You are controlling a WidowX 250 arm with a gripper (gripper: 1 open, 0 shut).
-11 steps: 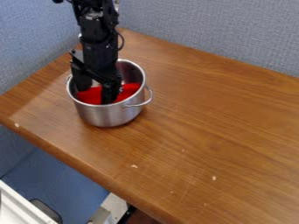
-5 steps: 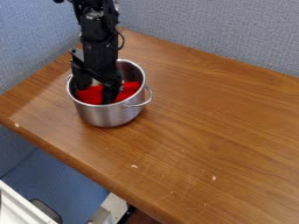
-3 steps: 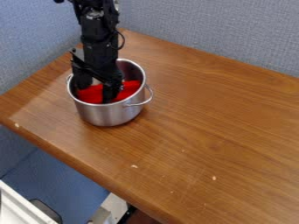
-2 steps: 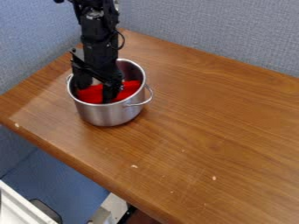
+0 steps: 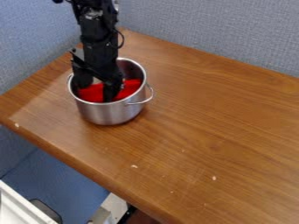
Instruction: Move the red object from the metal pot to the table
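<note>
Claw: the black claw is reaching down into the pot from above, its two sides standing apart, one toward the left wall and one nearer the middle; whether either side is touching the red object, I cannot tell.
Arm: the dark arm is coming down from the top edge of the view, with a thin cable curving out beside it.
Red object: the bright red object is lying inside the metal pot, below the rim, showing on both sides of the claw's nearer finger and partly hidden by it.
Metal pot: the shiny round pot is standing upright on the surface, near its left edge, with a loop handle showing on its right side.
Surface: the brown wooden surface is stretching away to the right of the pot, a few pale specks showing toward the front.
Backdrop: a grey-blue textured partition is rising behind the surface.
Lower left corner: a white piece of equipment is sitting beyond the surface's edge, over a blue area.
</note>
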